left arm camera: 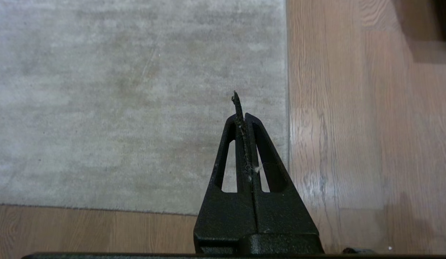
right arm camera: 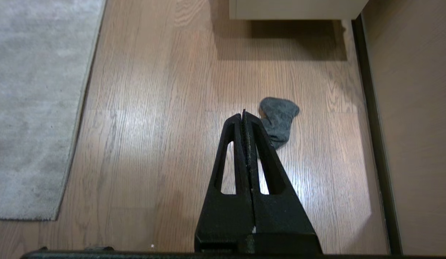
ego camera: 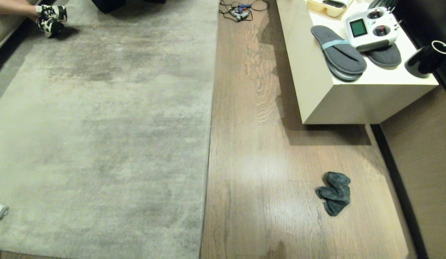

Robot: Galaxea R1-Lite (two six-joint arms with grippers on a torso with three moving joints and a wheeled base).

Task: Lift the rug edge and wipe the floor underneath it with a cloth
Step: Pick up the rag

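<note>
A large pale grey-beige rug (ego camera: 100, 136) lies flat on the left, its straight rug edge (ego camera: 209, 144) running toward me along the wood-plank floor (ego camera: 266, 172). A small dark grey-blue cloth (ego camera: 335, 193) lies crumpled on the floor at the right. Neither arm shows in the head view. My left gripper (left arm camera: 240, 117) is shut and empty, high above the rug near its edge (left arm camera: 287, 108) and corner. My right gripper (right arm camera: 243, 117) is shut and empty above the bare floor (right arm camera: 154, 126), with the cloth (right arm camera: 278, 120) lying just beyond its tips.
A cream low cabinet (ego camera: 338, 100) stands at the back right with grey slippers (ego camera: 339, 54), a white remote controller (ego camera: 370, 28) and a black cup (ego camera: 426, 57) on it. A dark baseboard and wall (ego camera: 399, 180) border the right. Cables (ego camera: 240, 10) lie far back. A person's foot (ego camera: 50, 19) rests at the rug's far left.
</note>
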